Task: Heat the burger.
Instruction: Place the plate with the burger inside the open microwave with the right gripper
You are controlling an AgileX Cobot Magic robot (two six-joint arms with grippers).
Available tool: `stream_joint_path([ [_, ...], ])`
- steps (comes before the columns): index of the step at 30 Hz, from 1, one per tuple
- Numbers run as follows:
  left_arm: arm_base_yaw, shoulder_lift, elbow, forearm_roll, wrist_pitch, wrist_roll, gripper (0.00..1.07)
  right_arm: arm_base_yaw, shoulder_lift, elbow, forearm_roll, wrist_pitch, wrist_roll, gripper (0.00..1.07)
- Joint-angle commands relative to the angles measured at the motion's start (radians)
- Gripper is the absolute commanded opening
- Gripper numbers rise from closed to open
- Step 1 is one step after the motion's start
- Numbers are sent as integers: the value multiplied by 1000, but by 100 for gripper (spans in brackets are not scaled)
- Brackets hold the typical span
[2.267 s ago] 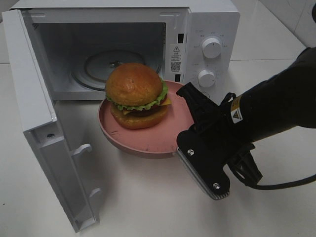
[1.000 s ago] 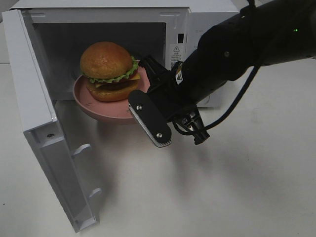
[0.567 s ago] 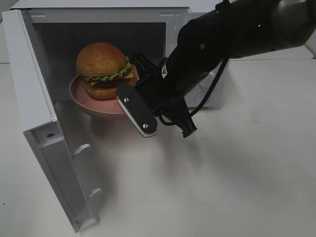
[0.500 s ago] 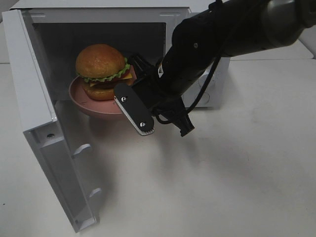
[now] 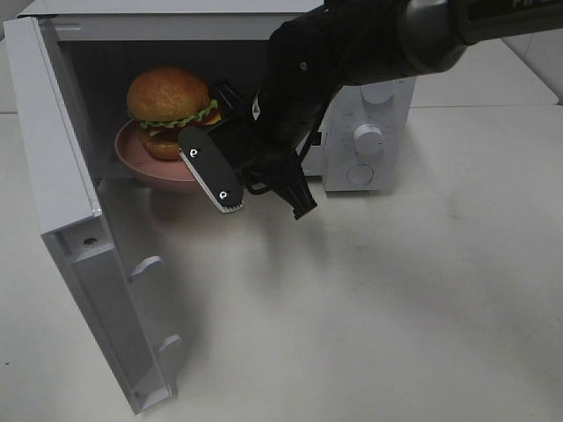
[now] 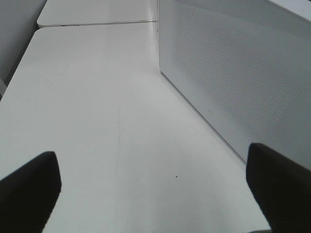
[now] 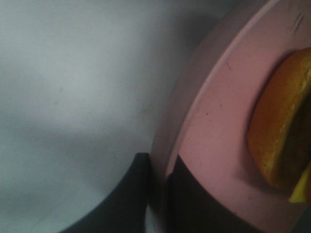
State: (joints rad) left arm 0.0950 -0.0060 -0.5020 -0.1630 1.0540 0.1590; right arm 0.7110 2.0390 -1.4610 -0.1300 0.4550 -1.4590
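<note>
The burger (image 5: 167, 104), with a golden bun, green lettuce and a brown patty, sits on a round pink plate (image 5: 141, 164). Plate and burger are inside the open microwave (image 5: 369, 97), at the left front of its cavity. My right gripper (image 5: 208, 141) is shut on the plate's near rim, one finger above it and one below. The right wrist view shows the two dark fingers (image 7: 189, 204) pinching the pink plate rim (image 7: 214, 141), with the burger's (image 7: 279, 126) edge beside them. My left gripper (image 6: 155, 194) is open with nothing in it, beside the microwave's outer wall (image 6: 243, 77).
The microwave door (image 5: 62, 202) stands swung open to the left front. Two white knobs (image 5: 368, 139) are on the control panel at the right. The black right arm (image 5: 352, 53) crosses in front of the cavity opening. White tabletop (image 5: 396, 308) spreads in front.
My right arm has carried the plate and burger further left and deeper into the microwave cavity. The grip on the rim is unchanged.
</note>
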Motion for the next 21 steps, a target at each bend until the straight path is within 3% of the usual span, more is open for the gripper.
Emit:
stream_joint_path([
  [1, -4, -21, 4, -3, -13, -3, 98, -1, 6, -50, -19, -50, 46, 0],
  [19, -4, -21, 4, -3, -13, -3, 98, -1, 170, -307, -49, 12, 115, 0],
  [21, -4, -21, 4, -3, -13, -3, 98, -1, 208, -374, -53, 39, 187, 1],
])
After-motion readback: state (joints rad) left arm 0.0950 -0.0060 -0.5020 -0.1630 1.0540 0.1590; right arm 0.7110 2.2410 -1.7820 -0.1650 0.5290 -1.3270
